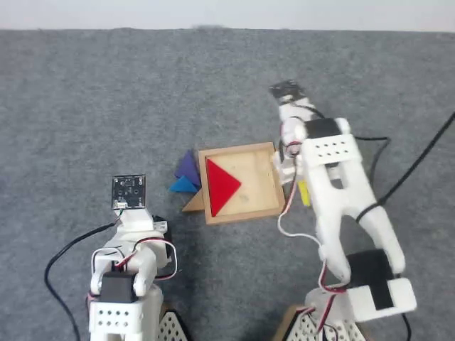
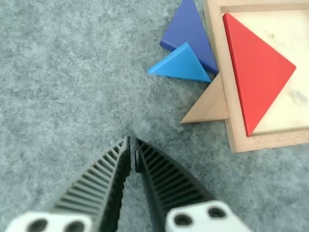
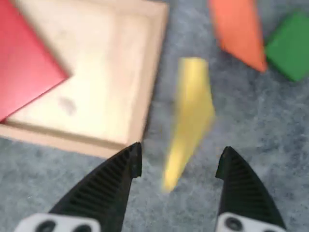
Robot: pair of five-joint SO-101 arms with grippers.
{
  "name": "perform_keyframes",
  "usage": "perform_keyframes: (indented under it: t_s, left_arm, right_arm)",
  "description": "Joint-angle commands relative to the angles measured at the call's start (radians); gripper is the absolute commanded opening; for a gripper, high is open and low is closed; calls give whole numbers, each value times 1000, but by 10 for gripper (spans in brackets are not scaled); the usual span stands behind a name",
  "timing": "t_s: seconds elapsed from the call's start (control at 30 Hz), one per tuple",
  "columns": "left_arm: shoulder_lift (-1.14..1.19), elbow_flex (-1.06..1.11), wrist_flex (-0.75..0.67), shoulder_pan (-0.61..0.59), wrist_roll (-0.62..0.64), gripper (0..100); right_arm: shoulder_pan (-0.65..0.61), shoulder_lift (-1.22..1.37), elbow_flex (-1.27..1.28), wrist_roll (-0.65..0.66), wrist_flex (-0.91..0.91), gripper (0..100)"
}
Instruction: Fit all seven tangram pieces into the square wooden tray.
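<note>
Wood, painted and thin: the yellow piece (image 3: 190, 116) looks light, stiff and smooth-faced, so I judge it apt to slip unless it is pinched across its narrow width, on the two long edges. It appears to lie near the tabletop's middle, just beside the outer wall of the tray (image 3: 152, 63), between the spread fingers of the right gripper (image 3: 181, 147). The red triangle (image 1: 220, 186) sits in the tray. Near the front edge, the left gripper (image 2: 132, 142) is closed on nothing.
</note>
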Motion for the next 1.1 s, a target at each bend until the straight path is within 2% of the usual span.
perform_keyframes:
  t_s: [0.0,0.17,0.27,0.37,0.5,0.77,0.97,1.07]
  left_arm:
    - [-20,-12,2,-6,-9,13]
    - [-20,-12,2,-6,-9,13]
    - [-20,-12,2,-6,-9,13]
    - [-20,-12,2,-6,-9,13]
    - [-20,-12,2,-6,-9,13]
    - [-20,-12,2,-6,-9,13]
    - [-20,-12,2,-6,-9,13]
    - [-20,-12,2,-6,-9,13]
  right_arm:
    - [-76,-2,-137,58,56,236]
    - [-111,188,-362,40,145,236]
    - [-76,266,-482,11,208,237]
    - [-18,246,-508,48,246,246]
    - [51,143,-405,71,234,278]
    - [68,131,-72,74,-25,282]
    - [70,246,-61,8,-120,376]
    - [73,302,-80,12,-122,384]
